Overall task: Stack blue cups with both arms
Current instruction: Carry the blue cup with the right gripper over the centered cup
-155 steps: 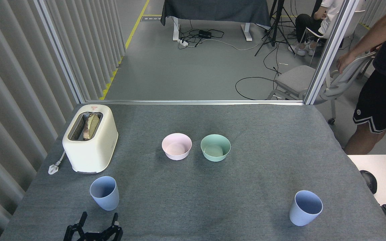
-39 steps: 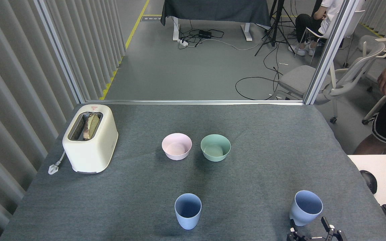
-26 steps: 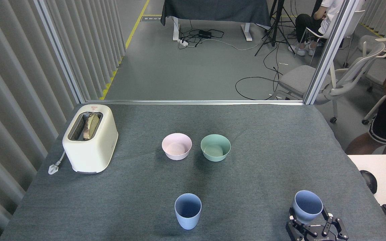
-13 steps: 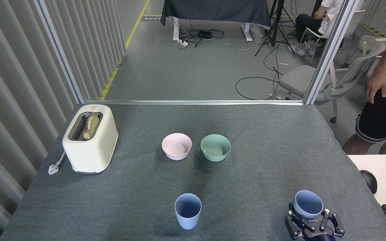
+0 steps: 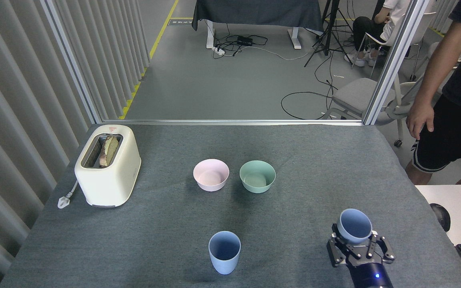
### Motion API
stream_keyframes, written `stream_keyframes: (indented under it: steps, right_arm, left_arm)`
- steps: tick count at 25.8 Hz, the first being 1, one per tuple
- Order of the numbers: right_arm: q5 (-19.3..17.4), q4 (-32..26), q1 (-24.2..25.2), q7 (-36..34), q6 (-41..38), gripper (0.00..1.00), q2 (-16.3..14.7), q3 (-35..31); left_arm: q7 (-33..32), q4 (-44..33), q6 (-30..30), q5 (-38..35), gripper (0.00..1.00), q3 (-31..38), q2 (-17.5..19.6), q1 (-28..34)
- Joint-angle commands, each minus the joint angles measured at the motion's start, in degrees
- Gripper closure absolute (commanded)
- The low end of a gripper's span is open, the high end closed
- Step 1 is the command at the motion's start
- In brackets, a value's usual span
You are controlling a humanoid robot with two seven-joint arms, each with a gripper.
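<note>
One pale blue cup (image 5: 224, 252) stands upright on the grey cloth near the front middle of the table, mouth up and empty. A second blue cup (image 5: 354, 231) sits at the front right, held upright in my right gripper (image 5: 357, 250), whose black fingers wrap its lower body; it looks raised a little off the cloth. My right arm comes up from the bottom edge. My left gripper is out of view.
A pink bowl (image 5: 211, 174) and a mint-green bowl (image 5: 257, 176) stand side by side mid-table. A cream toaster (image 5: 107, 165) with bread stands at the left. A person (image 5: 446, 100) stands beside the table's right edge. A white desk (image 5: 458, 208) with a mouse adjoins the right.
My right gripper has closed round the right cup and carried it up and slightly left. The left cup moved earlier from front left to front middle. The person stepped nearer.
</note>
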Motion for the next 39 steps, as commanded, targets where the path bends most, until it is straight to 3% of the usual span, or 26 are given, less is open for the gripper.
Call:
stream_keyframes:
  steps: [1, 4, 8, 12, 20, 39]
  right_arm:
    - [2.3, -0.5, -5.3, 3.9, 2.8, 0.31, 3.4, 6.0]
    - [3.8, -0.7, -9.3, 4.3, 4.2, 0.31, 7.4, 13.5]
    - [6.8, -4.9, -8.9, 4.8, 4.3, 0.30, 12.6, 22.7]
    - [7.8, -9.8, -5.4, 7.3, 4.3, 0.29, 13.0, 28.0]
    - [9.6, -10.9, -0.9, 8.6, 3.5, 0.26, 12.5, 28.1]
    - [9.6, -10.3, 0.8, 9.0, 1.2, 0.26, 13.6, 28.2]
  left_arm:
    - [0.0, 0.0, 0.2, 0.0, 0.00, -0.1, -0.1, -0.1]
    - [0.0, 0.2, 0.3, 0.0, 0.00, 0.0, -0.3, -0.2]
    - [0.1, 0.3, 0.3, 0.0, 0.00, 0.0, -0.3, -0.3]
    - [0.1, 0.4, 0.4, 0.1, 0.00, 0.1, -0.3, -0.3]
    - [0.1, 0.6, 0.4, 0.2, 0.00, 0.1, -0.5, -0.6]
    - [0.1, 0.6, 0.4, 0.2, 0.00, 0.1, -0.5, -0.7]
